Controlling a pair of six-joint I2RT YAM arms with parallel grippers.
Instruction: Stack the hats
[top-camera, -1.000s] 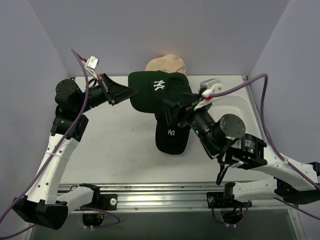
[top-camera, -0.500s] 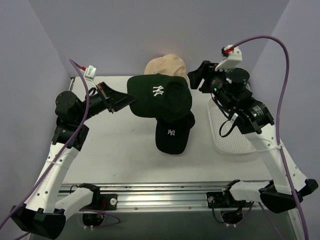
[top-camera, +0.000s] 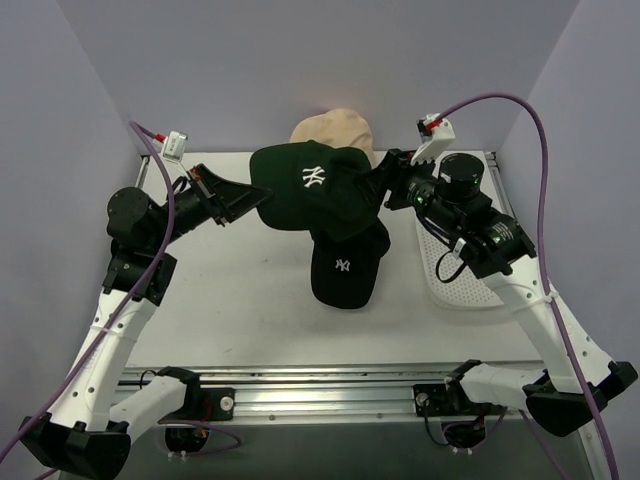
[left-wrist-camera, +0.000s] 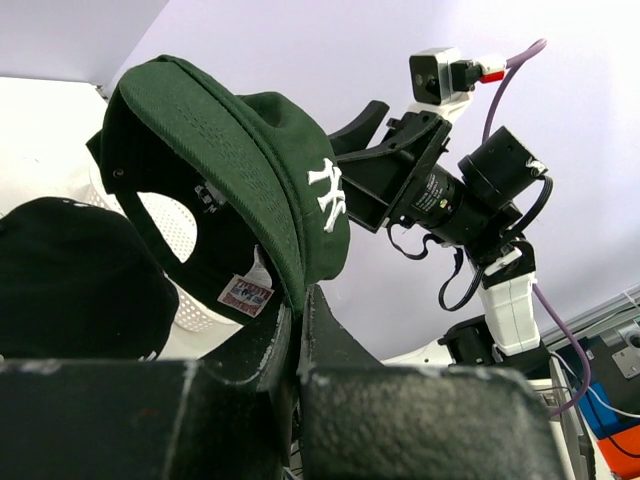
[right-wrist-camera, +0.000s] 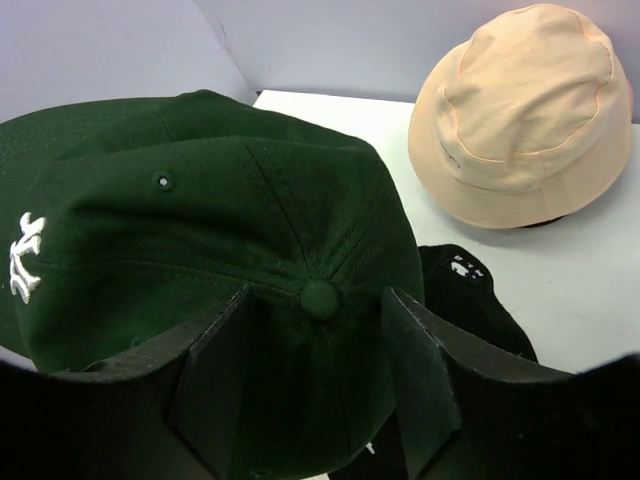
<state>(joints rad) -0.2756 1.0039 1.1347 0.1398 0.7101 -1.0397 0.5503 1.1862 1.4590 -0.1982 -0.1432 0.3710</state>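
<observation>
Left wrist view: left jaws pinch the dark green hat (left-wrist-camera: 230, 160) brim; right jaws spread astride its crown, contact unclear.

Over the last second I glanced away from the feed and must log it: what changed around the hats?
The right hand left the near side of the dark green fabric baseball cap, swung back and right, then came in at its crown, fingers open astride the top button. The left hand kept its pinch on the cap. The black fabric baseball cap and tan fabric bucket hat stayed put.
</observation>
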